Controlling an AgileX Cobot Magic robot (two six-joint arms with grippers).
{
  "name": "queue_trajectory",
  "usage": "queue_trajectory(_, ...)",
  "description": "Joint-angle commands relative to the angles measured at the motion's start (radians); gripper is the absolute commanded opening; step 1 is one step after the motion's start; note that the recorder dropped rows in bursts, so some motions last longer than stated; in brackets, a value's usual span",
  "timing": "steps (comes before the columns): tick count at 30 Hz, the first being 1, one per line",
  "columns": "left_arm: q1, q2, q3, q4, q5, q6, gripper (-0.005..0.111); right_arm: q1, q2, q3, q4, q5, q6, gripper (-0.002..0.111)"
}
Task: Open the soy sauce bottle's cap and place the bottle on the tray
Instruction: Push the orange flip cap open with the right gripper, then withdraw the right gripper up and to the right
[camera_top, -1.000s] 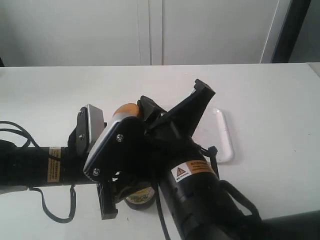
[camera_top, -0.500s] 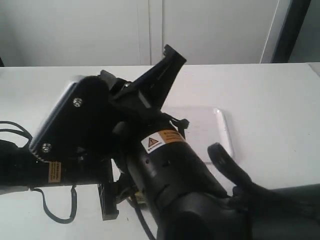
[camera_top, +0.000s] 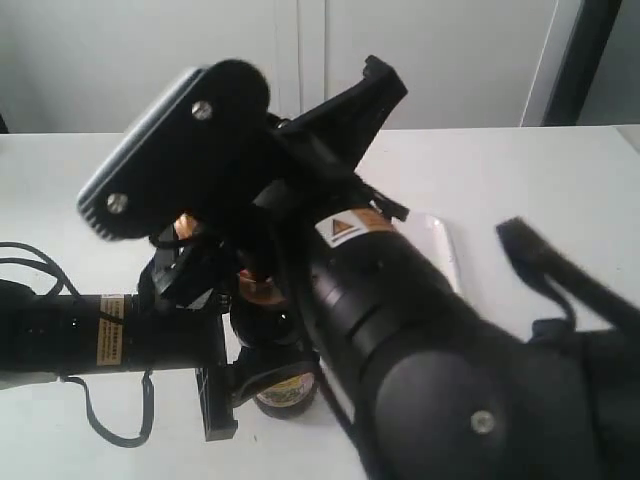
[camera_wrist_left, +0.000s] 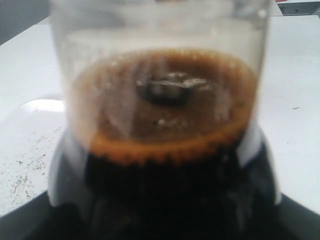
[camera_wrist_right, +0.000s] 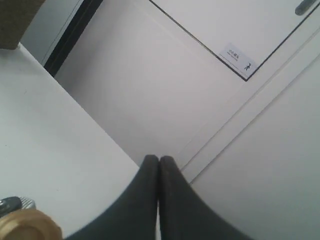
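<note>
The soy sauce bottle (camera_top: 283, 388) stands on the table near the front, with my left gripper (camera_top: 262, 352) shut around its dark body. Its orange ribbed cap collar (camera_top: 254, 287) shows above the jaws. In the left wrist view the bottle (camera_wrist_left: 165, 100) fills the frame, blurred, showing the dark sauce inside with foam on top. My right gripper (camera_wrist_right: 159, 161) is shut on nothing and points up at the wall, raised above the bottle (camera_top: 380, 75). The white tray (camera_top: 443, 250) lies behind to the right, mostly hidden by the right arm.
The right arm (camera_top: 420, 330) fills the front right of the exterior view. The left arm (camera_top: 90, 335) lies level along the left, with a loose black cable (camera_top: 110, 425) on the table. White cabinet doors (camera_top: 300, 60) stand behind the table.
My right gripper has lifted up and away from the cap and now points at the wall. The orange lid, down a second ago, now appears flipped open. The left gripper kept its hold.
</note>
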Motion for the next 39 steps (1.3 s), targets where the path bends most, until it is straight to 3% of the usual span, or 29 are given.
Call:
queue_trajectory(1,-0.006,-0.003,-0.001,0.014,0.008,0.005,0.000,-0.089,-0.093,-0.006,0.023,0.198,0.047,0.000)
queue_trajectory(10,-0.006,-0.003,-0.001,0.014,0.008,0.005,0.000,-0.412,-0.227,-0.006,0.058,0.721,0.064,0.000)
queue_trajectory(15,-0.006,-0.003,-0.001,0.014,0.008,0.005,0.000,-0.622,-0.227,-0.008,0.003,1.131,0.062,0.000)
queue_trajectory(22,-0.006,-0.003,-0.001,0.012,0.008,0.005,0.000,-0.797,-0.227,-0.010,-0.163,1.409,0.097,0.000)
queue_trajectory(27,-0.006,-0.003,-0.001,0.006,0.015,0.005,0.000,-0.857,-0.208,-0.010,-0.447,1.479,0.344,0.000)
queue_trajectory(29,-0.006,-0.003,-0.001,0.006,0.018,0.003,0.000,-0.869,-0.185,-0.028,-0.679,1.491,0.587,0.000)
queue_trajectory(39,-0.006,-0.003,-0.001,0.000,0.026,-0.010,0.000,-0.871,-0.131,-0.148,-1.103,1.719,1.081,0.000)
